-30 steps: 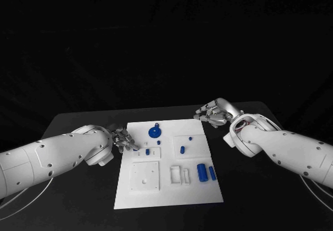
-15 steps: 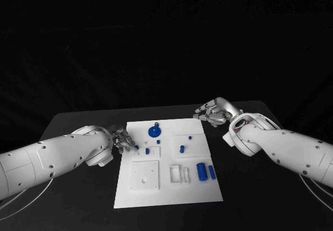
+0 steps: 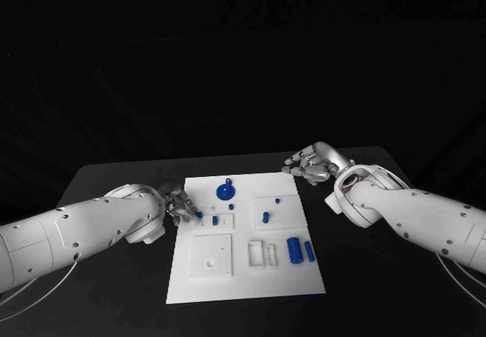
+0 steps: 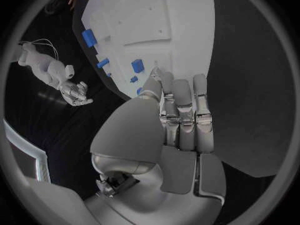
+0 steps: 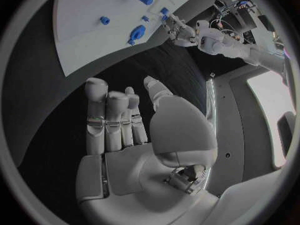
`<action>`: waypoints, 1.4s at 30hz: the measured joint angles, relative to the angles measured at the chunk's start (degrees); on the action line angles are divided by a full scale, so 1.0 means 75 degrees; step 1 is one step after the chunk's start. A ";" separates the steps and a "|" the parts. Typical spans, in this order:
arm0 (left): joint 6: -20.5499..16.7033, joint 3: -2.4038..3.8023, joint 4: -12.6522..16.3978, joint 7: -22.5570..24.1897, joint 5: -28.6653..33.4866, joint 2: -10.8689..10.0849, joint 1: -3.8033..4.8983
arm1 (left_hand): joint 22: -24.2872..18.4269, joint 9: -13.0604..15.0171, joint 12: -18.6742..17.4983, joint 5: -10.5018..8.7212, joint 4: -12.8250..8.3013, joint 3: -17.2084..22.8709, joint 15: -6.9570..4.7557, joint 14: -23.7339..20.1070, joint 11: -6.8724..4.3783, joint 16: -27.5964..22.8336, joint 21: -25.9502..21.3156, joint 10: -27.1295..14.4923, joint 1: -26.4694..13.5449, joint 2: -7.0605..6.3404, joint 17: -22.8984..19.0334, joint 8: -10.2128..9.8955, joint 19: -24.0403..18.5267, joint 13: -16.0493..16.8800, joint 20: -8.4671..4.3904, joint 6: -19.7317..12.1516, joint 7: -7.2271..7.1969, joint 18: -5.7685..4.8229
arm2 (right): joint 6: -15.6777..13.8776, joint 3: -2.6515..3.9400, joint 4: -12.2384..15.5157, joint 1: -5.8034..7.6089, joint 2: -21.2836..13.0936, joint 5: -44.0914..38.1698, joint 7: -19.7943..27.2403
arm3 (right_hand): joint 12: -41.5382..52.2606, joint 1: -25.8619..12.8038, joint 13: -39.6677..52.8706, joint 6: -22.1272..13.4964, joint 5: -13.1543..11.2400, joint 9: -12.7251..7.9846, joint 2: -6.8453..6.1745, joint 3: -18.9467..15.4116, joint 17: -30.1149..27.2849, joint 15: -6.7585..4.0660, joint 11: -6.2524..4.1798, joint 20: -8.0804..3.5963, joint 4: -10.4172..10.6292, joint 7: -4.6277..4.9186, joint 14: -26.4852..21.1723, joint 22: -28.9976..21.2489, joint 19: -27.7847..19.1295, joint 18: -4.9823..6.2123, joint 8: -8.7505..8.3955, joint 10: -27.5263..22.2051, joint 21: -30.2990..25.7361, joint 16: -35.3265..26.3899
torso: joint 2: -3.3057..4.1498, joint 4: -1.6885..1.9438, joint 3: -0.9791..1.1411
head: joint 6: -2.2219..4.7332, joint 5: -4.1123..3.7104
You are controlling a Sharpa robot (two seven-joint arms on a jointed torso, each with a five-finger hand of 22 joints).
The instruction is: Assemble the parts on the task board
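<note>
Two hands in head view: left hand [image 3: 180,206] at task board [image 3: 248,281] left edge, pinching small blue part [image 3: 199,214]; right hand [image 3: 314,163] off far-right corner, fingers curled, empty | left wrist: fingertips [image 4: 157,75] over board edge | right wrist: fingers half-curled above black surface [image 5: 62,125].

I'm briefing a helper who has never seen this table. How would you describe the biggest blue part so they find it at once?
Start at the white task board in the middle of the black table. Go to its right side, toward the edge nearest the robot. The thick blue cylinder there is the biggest piece; the other blue parts are a round disc, small pegs and a slim cylinder.
</note>
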 measured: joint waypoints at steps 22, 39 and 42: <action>-0.0122 -0.0001 -0.0002 0.0406 -0.0701 0.0027 -0.0134 | -0.0002 0.0001 -0.0005 0.0034 -0.0158 -0.0030 -0.0027 -0.0027 0.0001 0.0004 0.0112 0.0000 0.0114 0.0120 0.0000 0.0000 0.0000 0.0012 0.0000 0.0098 -0.0065 0.0000 | 0.0008 0.0000 0.0007 -0.0003 0.0000 0.0001 0.0003 | 0.0000 0.0000 -0.0002 0.0000 0.0000 0.0000 0.0000 0.0000 0.0017 0.0000 0.0000 0.0000 0.0000 0.0000 0.0000 0.0000 0.0000 0.0000 0.0000 0.0000 0.0000 0.0000 | -0.0001 -0.0001 0.0004 | -0.0019 -0.0016; -0.0334 -0.0002 -0.0099 0.0610 -0.1240 0.0042 -0.0165 | 0.0003 -0.0009 -0.0010 0.0616 -0.0189 -0.0003 -0.0012 -0.0038 0.0017 0.0027 0.0300 -0.0016 0.0175 0.0480 -0.0001 -0.0123 -0.0057 0.0057 -0.0056 0.0904 -0.0133 0.0000 | 0.0011 0.0000 0.0007 -0.0004 -0.0006 0.0002 0.0004 | 0.0000 0.0000 0.0002 0.0000 0.0000 0.0000 0.0000 -0.0021 0.0016 0.0000 0.0000 0.0000 0.0021 0.0000 0.0000 0.0005 0.0000 -0.0001 0.0000 0.0000 0.0000 0.0000 | -0.0009 -0.0001 0.0004 | -0.0007 -0.0034; -0.0361 -0.0002 -0.0109 0.0664 -0.1414 0.0044 -0.0165 | 0.0003 -0.0012 0.0023 0.0726 -0.0236 0.0009 -0.0011 -0.0038 0.0000 0.0058 0.0369 0.0001 0.0178 0.0520 -0.0014 -0.0118 -0.0083 0.0059 -0.0082 0.1004 -0.0129 0.0000 | 0.0012 0.0000 0.0013 -0.0004 -0.0005 0.0002 0.0004 | 0.0000 0.0000 0.0007 0.0000 0.0000 0.0000 0.0000 -0.0021 0.0016 0.0000 0.0000 0.0000 0.0021 0.0000 0.0000 0.0005 0.0000 0.0000 0.0000 0.0000 0.0000 0.0000 | -0.0010 0.0000 0.0004 | -0.0003 -0.0030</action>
